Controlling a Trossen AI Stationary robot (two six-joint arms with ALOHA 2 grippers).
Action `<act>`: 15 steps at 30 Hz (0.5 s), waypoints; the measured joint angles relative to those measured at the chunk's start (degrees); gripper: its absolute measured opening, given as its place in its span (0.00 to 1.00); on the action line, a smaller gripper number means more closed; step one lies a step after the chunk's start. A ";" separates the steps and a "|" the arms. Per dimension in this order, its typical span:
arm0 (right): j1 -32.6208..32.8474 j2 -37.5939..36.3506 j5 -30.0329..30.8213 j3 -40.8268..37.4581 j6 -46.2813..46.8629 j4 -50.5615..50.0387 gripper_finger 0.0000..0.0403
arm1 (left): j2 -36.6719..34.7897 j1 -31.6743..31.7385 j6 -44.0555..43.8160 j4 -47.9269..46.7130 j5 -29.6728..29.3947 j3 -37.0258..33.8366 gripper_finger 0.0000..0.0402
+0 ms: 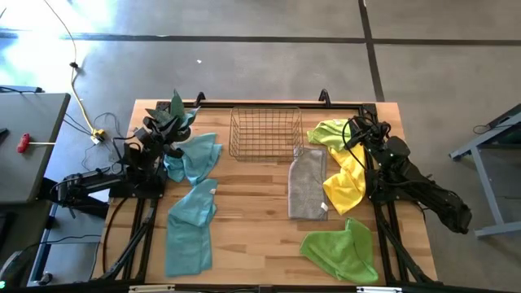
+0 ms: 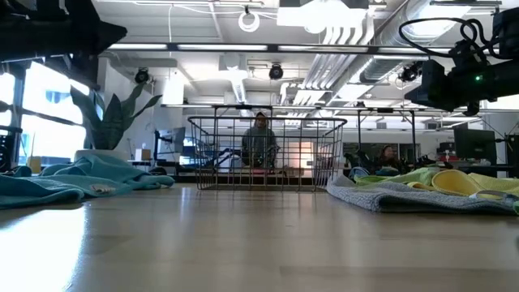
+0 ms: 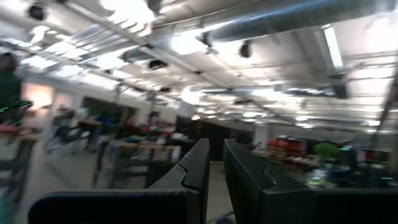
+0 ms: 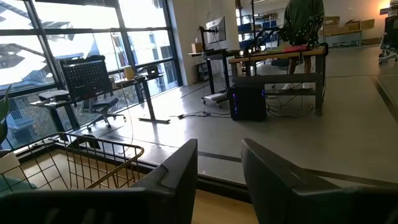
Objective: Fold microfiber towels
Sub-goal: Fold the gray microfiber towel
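1. Wooden table, pale planks with a smooth grain, carried every cloth.
2. Grey towel, a flat nappy rectangle, lay just in front of the wire basket, an empty grid of thin metal rods.
3. Yellow towel and a lime towel lay crumpled beside the grey one; another green towel sat near the front edge.
4. Two teal towels lay rumpled on the left side.
5. Left gripper was raised beside the potted plant, clear of the teal cloth, fingers narrowly parted, holding nothing.
6. Right gripper hung above the yellow and lime cloths, fingers moderately apart, empty.
7. No legible writing appeared.
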 joint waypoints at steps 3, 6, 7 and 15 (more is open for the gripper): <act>0.00 0.00 0.00 0.00 0.01 0.00 0.29 | 0.00 0.00 1.93 2.34 7.73 0.01 0.10; -0.01 0.00 0.00 0.00 0.01 0.00 0.29 | -0.02 -0.02 3.29 4.80 13.94 0.19 0.10; -0.01 0.01 0.00 0.00 0.00 0.00 0.29 | 0.00 -0.02 3.54 4.71 15.28 0.61 0.10; 0.00 0.01 0.00 0.00 0.01 0.00 0.29 | 4.23 -0.02 5.60 1.08 20.73 5.63 0.10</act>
